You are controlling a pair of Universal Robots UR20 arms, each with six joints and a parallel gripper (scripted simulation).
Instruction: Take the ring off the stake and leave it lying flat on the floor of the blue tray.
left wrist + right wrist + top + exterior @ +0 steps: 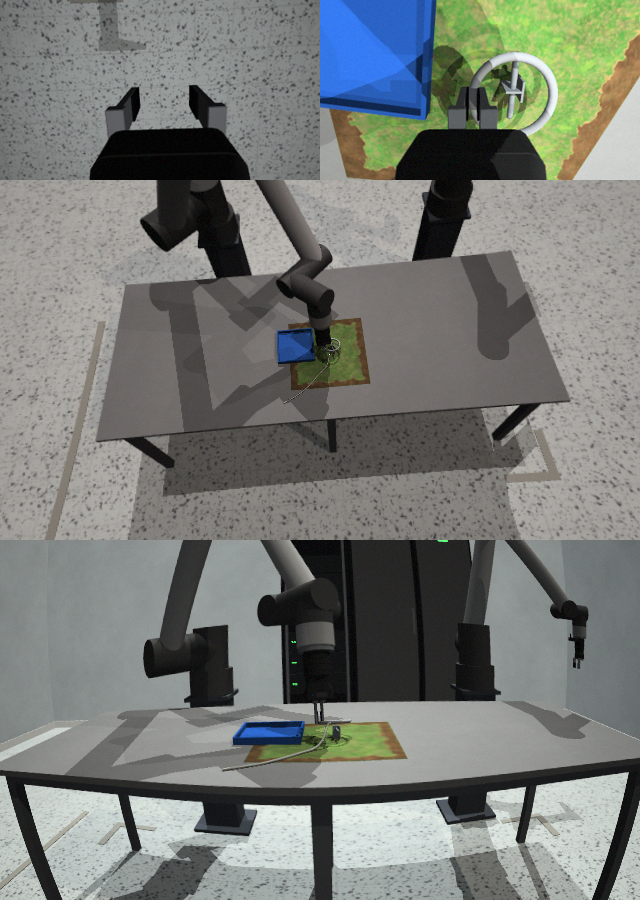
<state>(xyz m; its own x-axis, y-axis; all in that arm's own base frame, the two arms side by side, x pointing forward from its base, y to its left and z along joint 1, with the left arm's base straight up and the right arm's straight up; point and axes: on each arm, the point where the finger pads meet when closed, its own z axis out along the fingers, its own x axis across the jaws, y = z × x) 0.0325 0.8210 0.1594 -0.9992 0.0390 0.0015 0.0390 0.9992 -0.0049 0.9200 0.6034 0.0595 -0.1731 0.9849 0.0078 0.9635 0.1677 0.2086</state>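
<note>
My right gripper [327, 344] [319, 720] [473, 96] is shut on the left side of the white ring [339, 345] [345, 721] [552, 94]. The ring is roughly level, above the grey stake [336, 734] [523, 91], whose outline shows inside it from above. A short pale rod [510, 106] crosses the stake in the right wrist view; its link to the cord is unclear. The blue tray [295, 361] [267, 741] [428, 80] is just left of the ring. My left gripper [577, 663] [164, 96] is open and empty, beyond the table at the right.
A pale cord [300, 394] [250, 766] runs from near the ring to the front left. The stake stands on the green mat [350, 365] [380, 745] [577, 48], on the grey table [440, 330] [465, 740]. The tray wall is close beside my right gripper.
</note>
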